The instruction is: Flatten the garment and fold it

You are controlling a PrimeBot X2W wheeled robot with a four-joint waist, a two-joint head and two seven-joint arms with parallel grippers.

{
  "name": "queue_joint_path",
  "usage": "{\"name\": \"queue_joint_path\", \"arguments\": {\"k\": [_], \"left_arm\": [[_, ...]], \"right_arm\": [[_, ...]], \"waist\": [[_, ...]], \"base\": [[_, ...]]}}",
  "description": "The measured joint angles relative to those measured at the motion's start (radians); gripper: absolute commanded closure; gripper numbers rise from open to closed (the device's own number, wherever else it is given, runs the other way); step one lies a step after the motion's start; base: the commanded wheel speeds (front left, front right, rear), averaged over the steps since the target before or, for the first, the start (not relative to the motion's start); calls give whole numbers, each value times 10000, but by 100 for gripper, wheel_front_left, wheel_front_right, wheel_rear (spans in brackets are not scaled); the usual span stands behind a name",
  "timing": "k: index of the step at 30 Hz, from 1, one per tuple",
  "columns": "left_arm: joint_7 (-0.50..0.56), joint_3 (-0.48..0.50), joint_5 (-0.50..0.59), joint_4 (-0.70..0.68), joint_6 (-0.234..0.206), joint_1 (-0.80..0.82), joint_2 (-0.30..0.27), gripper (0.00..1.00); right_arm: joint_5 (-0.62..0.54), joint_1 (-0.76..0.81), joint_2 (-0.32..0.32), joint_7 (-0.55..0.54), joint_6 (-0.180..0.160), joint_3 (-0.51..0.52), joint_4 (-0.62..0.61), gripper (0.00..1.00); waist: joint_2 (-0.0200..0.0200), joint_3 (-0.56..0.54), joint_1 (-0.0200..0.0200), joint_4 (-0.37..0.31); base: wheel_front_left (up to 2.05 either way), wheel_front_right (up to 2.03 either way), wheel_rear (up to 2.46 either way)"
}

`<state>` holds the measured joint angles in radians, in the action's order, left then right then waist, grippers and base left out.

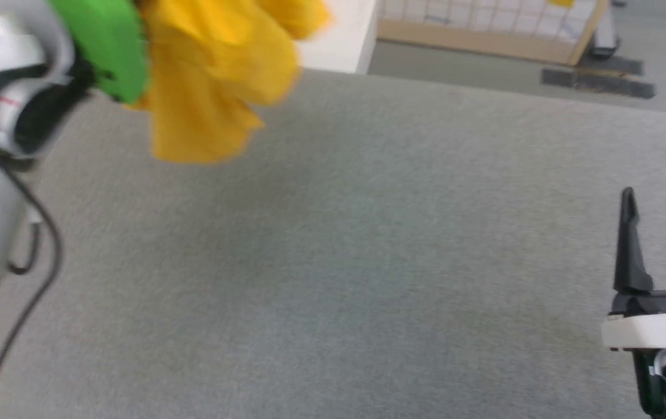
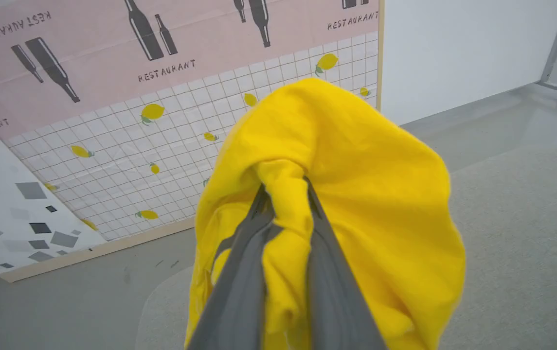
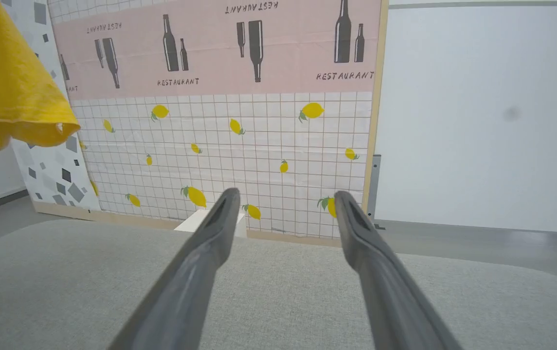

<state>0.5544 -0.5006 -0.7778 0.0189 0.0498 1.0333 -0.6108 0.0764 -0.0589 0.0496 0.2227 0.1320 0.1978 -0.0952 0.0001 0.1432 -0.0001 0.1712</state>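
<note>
The garment (image 1: 210, 75), a bright yellow thin shirt, hangs bunched in the air at the head view's upper left, above the grey padded table (image 1: 338, 262). My left gripper (image 2: 285, 182) is shut on a fold of the garment (image 2: 366, 184), which drapes over both fingers in the left wrist view. A corner of the garment (image 3: 10, 87) also hangs at the right wrist view's upper left. My right gripper (image 1: 658, 201) stands open at the lower right of the head view, well above the table, nothing between its fingers. The same right gripper (image 3: 285, 199) points toward the far wall.
My left arm, with a green cover (image 1: 109, 46) and a dangling black cable (image 1: 36, 233), fills the left side. Beyond the table's far edge stands a panel with lemons and bottles (image 3: 259, 121), a white wall (image 3: 477, 121) and grey floor (image 2: 502, 126).
</note>
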Motion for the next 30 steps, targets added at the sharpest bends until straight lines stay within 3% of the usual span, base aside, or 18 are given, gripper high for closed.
{"name": "queue_joint_path", "arguments": {"k": [3, 4, 5, 12, 18, 26, 30], "left_arm": [[270, -293, -58, -324, -360, 17, 516, 100], [351, -556, -54, -556, -744, 13, 1066, 100], [349, -667, -48, -646, -878, 10, 1258, 100], [-199, -1396, 190, -882, -1411, -260, 2546, 100], [-1106, -2357, 780, -2, -1463, -1101, 3327, 100], [-2452, -3239, 1072, 2441, -1522, -2721, 4303, 100], [-2669, -3733, 1220, 3730, -1473, -3080, 4472, 100]], "right_arm": [[15, 34, 4, 40, 0, 314, -40, 0], [13, 49, 4, 67, 0, 522, -150, 0], [12, 49, 2, 65, 0, 591, -205, 0], [-13, 12, 6, -59, 0, 828, -623, 0], [0, -30, 6, -113, 0, 813, -688, 0], [46, -132, 6, -115, 0, 516, -669, 0], [90, -195, 6, -119, 0, 395, -623, 0]], "waist": [[0, -212, 0, -324], [0, -350, 0, -660], [0, -379, 0, -778], [0, -273, 0, -1497], [0, 175, 0, -1909], [0, 726, 0, -2523], [0, 962, 0, -2796]], "base": [[0, 0, 0], [0, 0, 0], [0, 0, 0], [0, 0, 0], [0, 0, 0], [0, 0, 0], [0, 0, 0]]}}
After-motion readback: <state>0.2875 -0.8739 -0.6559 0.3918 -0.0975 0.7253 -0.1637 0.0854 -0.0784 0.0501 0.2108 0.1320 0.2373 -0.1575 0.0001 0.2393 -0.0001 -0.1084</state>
